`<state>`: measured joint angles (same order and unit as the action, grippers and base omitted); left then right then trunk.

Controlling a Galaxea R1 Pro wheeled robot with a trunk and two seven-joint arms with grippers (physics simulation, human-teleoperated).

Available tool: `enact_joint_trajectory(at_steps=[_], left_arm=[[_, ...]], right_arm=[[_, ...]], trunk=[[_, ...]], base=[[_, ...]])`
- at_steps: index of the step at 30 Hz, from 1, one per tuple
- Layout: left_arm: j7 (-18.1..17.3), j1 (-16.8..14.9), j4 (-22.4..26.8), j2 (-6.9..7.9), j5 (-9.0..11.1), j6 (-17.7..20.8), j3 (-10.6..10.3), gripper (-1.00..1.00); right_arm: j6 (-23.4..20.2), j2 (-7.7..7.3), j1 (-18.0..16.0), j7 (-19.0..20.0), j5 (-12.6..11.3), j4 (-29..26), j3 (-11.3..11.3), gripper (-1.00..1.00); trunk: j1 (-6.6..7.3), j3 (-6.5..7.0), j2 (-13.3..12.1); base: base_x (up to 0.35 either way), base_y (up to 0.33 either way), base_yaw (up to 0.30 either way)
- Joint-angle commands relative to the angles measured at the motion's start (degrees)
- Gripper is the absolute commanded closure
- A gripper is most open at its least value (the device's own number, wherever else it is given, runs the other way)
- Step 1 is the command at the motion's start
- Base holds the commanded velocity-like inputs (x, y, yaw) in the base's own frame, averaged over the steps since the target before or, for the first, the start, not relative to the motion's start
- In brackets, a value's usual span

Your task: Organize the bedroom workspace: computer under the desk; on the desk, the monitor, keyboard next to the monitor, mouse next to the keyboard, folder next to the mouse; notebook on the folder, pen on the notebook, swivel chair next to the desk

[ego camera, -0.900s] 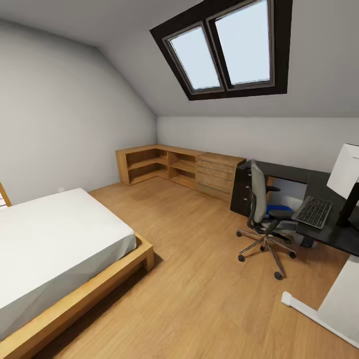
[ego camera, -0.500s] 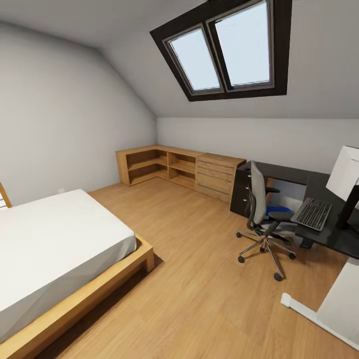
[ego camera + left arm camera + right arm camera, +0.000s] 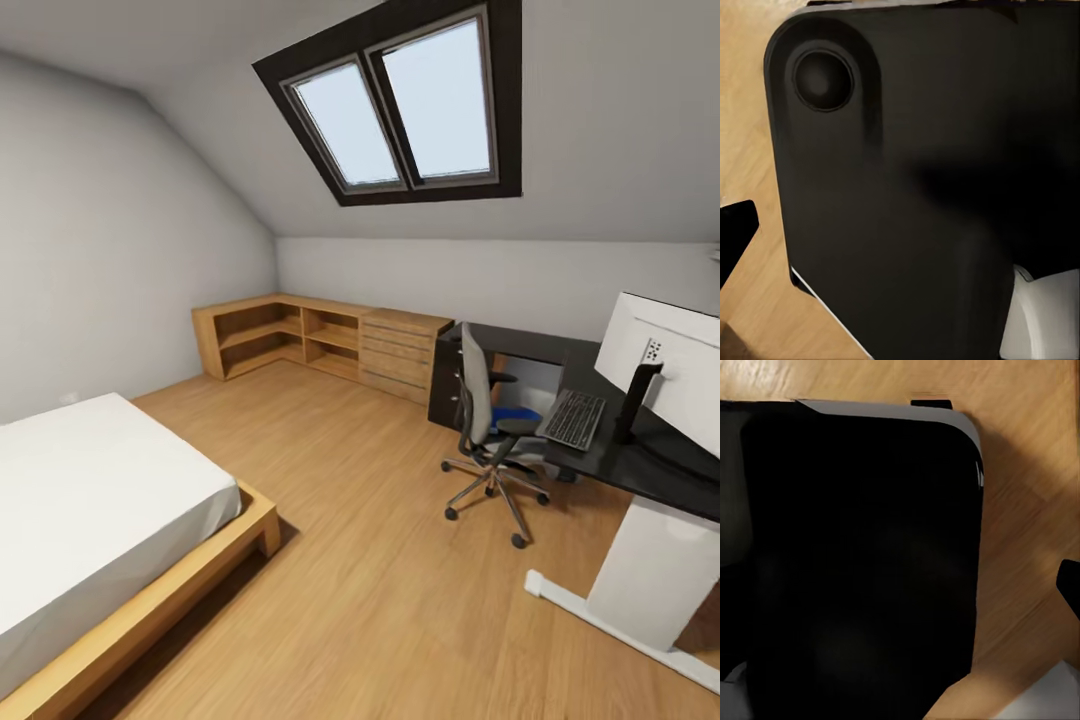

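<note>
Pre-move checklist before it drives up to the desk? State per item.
1. Monitor on the desk: ok.
2. Keyboard on the desk beside the monitor: ok.
3. Folder off the swivel chair: not ok, blue shows on the seat.
4. Wood floor between bed and chair free of obstacles: ok.
5. Mouse, notebook, pen located: cannot tell.
6. Gripper states: cannot tell; dark robot parts block both wrist views.

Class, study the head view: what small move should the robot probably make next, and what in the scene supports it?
Probably keep turning right on the spot, toward the desk. The blue folder lies on the swivel chair's seat, far across the wood floor, out of arm's reach; the desk with keyboard and monitor stands just beyond.
</note>
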<state>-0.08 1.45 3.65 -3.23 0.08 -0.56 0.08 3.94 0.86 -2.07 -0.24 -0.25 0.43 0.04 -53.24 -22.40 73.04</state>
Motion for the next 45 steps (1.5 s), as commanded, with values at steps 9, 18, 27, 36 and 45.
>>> enact_joint_trajectory(at_steps=[9,18,27,36,45], left_arm=[[-0.01,0.04,6.41,0.03,0.01,-0.08,-0.06,-1.00],[-0.01,0.04,8.14,0.07,0.01,-0.06,-0.08,-1.00],[-0.01,0.04,8.76,0.04,0.01,-0.08,-0.08,-1.00],[-0.01,0.18,18.65,-0.41,0.01,-0.16,-0.08,-1.00],[0.13,-4.34,27.32,-1.41,0.68,-4.58,0.12,-1.00]], right_arm=[[15.44,0.26,-0.04,-0.03,-4.52,0.03,-0.14,-1.00],[22.73,0.25,-0.04,-0.03,-11.93,-0.41,-0.09,-1.00],[30.39,0.05,-0.04,-0.03,-12.15,-5.05,-0.03,-1.00],[39.24,-0.40,-0.04,-0.04,-11.89,-11.14,-0.15,-1.00],[43.88,0.01,-2.38,0.28,-10.94,-22.10,0.17,-1.00]], trunk=[[1.98,1.57,-3.60],[3.96,3.19,-7.21],[5.94,5.02,-10.82],[7.91,7.21,-14.42],[9.89,9.42,-18.03]], base=[[0.000,0.000,-0.263],[0.000,0.000,-0.282],[0.000,0.000,-0.276],[0.000,0.000,-0.177],[0.000,0.000,-0.166]])
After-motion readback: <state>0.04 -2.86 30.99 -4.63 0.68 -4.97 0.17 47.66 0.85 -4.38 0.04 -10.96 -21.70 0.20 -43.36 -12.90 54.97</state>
